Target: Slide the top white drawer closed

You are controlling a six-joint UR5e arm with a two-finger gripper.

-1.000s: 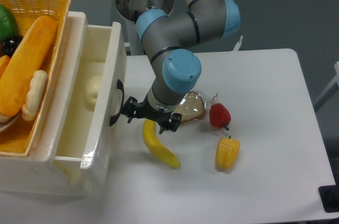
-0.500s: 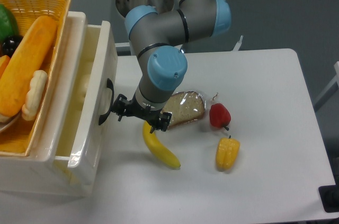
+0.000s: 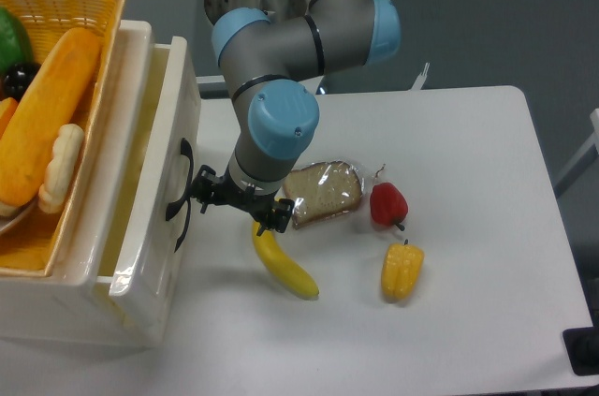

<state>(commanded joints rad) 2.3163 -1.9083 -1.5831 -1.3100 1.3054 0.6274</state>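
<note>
Camera view, fixed, looking down on the table. The top white drawer stands at the left edge, still projecting a little from its cabinet, so that a narrow strip of the interior shows along its length. Its black curved handle faces right. The gripper sits just beside that handle at the drawer's front panel; whether it touches the panel I cannot tell, but its jaws are apart. The arm reaches down to it from the base at top centre.

On top of the cabinet rests a woven yellow basket holding toy foods, among them a long orange loaf.

On the table lie a banana directly below the gripper, a wrapped slice of bread, a red pepper and a yellow pepper.

No brand marks, labels or legible writing appear on any item.
</note>
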